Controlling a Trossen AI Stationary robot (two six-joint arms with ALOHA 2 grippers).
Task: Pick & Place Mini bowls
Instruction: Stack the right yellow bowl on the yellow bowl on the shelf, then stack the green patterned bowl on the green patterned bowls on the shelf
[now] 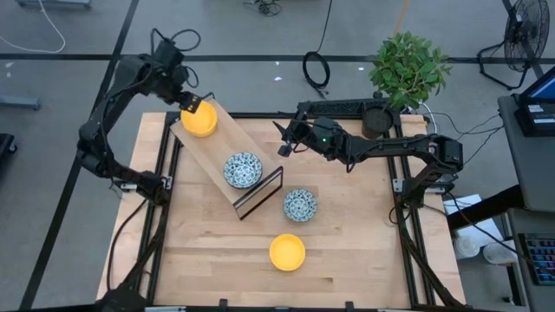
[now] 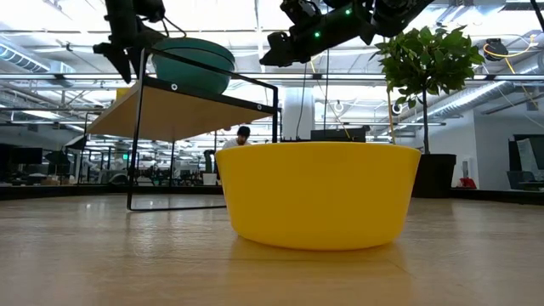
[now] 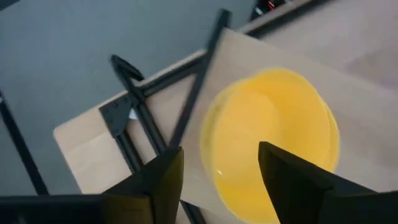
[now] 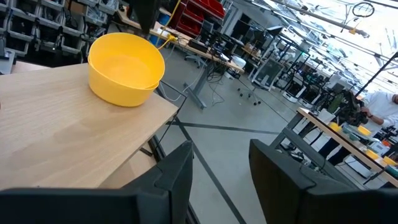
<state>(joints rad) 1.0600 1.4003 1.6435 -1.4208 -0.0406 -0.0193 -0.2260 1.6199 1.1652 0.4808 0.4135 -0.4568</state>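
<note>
Counter [image 1: 347, 251]: light wooden top framed by dark rails, carrying a raised shelf and loose bowls.
Shelf [image 1: 212, 160]: pale wooden board on a thin black wire frame, standing diagonally on the counter's left half.
Stacked yellow bowls [image 1: 199, 120]: plain bright yellow round bowls, apparently nested, at the shelf's far end; the left wrist view shows a doubled rim.
Patterned bowl on shelf [image 1: 243, 170]: white with dense blue pattern, upright near the shelf's near end.
Patterned bowl on counter [image 1: 299, 204]: same white-and-blue kind, just beside the shelf's wire frame.
Yellow bowl on counter [image 1: 287, 252]: plain bright yellow, upright, nearer the front edge, apart from the others.
Left gripper [image 1: 192, 102]: hanging at the stacked yellow bowls, fingers [image 3: 158, 180] spread apart, grasping nothing.
Right gripper [image 1: 284, 146]: raised above the counter beyond the shelf, fingers parted, carrying nothing.
Plant [image 1: 408, 69]: green leafy plant in a black pot at the counter's far right corner.
</note>
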